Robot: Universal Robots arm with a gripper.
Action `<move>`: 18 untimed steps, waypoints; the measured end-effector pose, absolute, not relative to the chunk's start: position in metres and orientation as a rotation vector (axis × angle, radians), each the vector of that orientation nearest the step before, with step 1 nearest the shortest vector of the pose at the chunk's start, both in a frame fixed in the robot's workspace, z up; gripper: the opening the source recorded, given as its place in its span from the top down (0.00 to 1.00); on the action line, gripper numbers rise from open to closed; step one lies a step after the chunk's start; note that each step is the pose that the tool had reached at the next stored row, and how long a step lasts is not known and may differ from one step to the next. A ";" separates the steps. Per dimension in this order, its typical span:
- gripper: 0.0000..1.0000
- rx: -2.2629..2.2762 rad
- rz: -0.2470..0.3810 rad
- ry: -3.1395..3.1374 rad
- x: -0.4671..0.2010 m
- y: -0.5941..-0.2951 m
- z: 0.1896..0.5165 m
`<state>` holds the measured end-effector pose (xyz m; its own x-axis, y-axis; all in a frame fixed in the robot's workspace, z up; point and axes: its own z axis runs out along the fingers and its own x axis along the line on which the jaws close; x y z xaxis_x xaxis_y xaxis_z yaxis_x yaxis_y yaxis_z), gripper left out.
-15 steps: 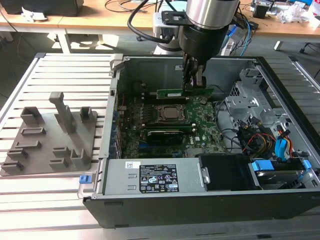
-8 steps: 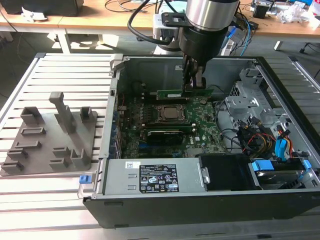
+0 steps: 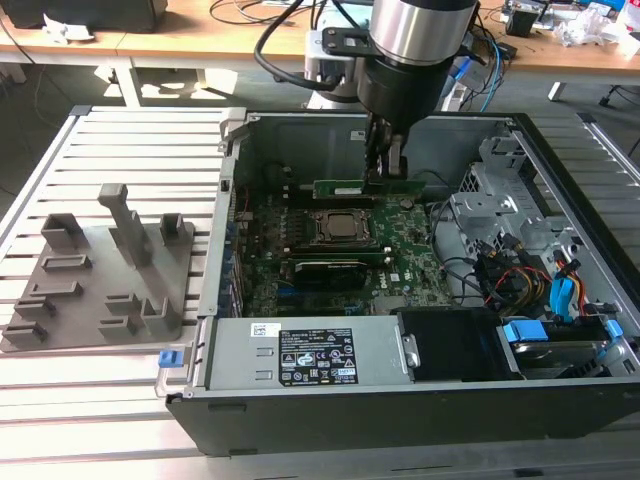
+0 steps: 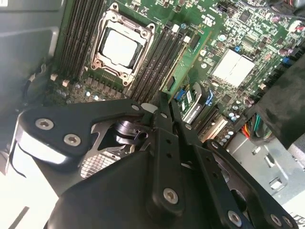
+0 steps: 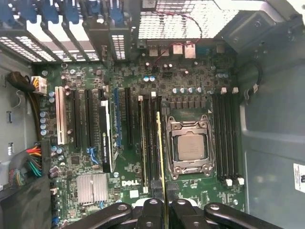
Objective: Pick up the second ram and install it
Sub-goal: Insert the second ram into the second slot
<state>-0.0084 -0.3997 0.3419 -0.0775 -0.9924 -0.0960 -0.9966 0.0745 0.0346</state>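
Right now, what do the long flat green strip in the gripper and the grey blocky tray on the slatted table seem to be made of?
Long flat green strip, clamped in the gripper: likely rigid circuit-board laminate, matte green, thin edge-on. Grey tray: probably plastic, uniform dull grey with no glints, raised posts; moulded or printed, can't tell.

Tabletop (image 3: 130,130): computer case (image 3: 300,400) at centre, holder tray (image 3: 90,300) beside it on the exterior view's left. In the case: circuit board (image 3: 410,250) flat on the bottom; processor socket (image 3: 343,229) mid-board; memory strip (image 3: 350,188) just behind the socket, between the fingers (image 3: 396,158); cables (image 3: 500,280) toward the exterior view's right.
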 end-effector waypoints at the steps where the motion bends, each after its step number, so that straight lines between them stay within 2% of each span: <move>1: 0.86 -2.101 0.140 2.268 -0.008 -0.399 0.342; 5: 0.86 -2.101 0.140 2.268 -0.008 -0.386 0.340; 18: 0.86 -2.101 0.140 2.268 -0.008 -0.375 0.327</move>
